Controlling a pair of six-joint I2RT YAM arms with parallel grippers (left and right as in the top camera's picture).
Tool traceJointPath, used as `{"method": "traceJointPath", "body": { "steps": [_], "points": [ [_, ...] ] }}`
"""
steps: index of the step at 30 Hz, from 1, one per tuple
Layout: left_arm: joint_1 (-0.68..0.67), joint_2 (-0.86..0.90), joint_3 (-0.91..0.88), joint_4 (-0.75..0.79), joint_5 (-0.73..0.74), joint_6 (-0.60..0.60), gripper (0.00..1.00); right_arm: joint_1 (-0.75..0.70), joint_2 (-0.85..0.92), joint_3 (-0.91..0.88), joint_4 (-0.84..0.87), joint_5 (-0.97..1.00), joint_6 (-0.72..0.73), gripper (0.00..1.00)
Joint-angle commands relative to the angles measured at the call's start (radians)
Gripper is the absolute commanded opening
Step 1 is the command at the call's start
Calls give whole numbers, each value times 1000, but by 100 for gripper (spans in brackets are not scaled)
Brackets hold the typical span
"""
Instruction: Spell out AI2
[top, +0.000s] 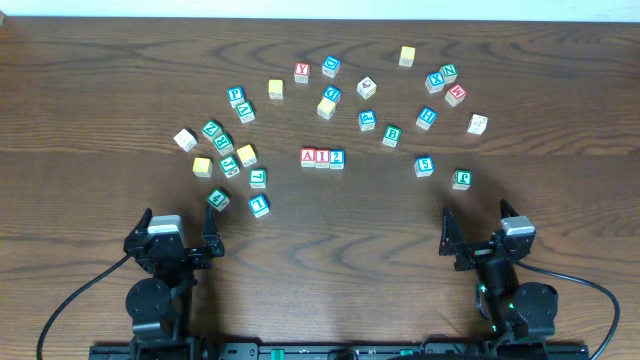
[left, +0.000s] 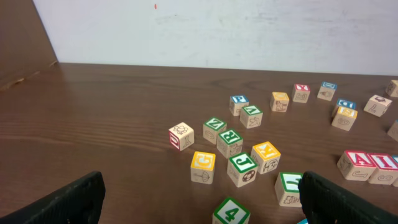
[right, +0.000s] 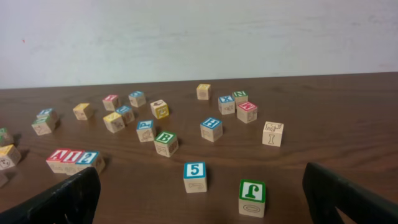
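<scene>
While the tabletop (top: 320, 300) lies strewn with spare cubes (top: 424, 166), the left gripper (top: 180, 214) and right gripper (top: 476, 212) sit wide open and empty by its near edge. At its middle the A cube (top: 308, 156), I cube (top: 322, 157) and 2 cube (top: 337, 158) touch in a row; the word looks complete, so it is best left untouched.

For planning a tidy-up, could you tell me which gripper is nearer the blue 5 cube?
Right. The right gripper sits close on the robot's side of the blue 5 cube; the left gripper is far off to its left.
</scene>
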Motion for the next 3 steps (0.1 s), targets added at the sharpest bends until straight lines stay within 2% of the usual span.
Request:
{"method": "traceJointPath", "body": {
  "steps": [1, 3],
  "points": [
    [4, -6, -28, -7, -5, 11, 98, -4, -5, -2, -3, -3, -10, 99],
    [4, -6, -28, -7, -5, 10, 98, -4, -5, -2, -3, -3, -10, 99]
  ]
}}
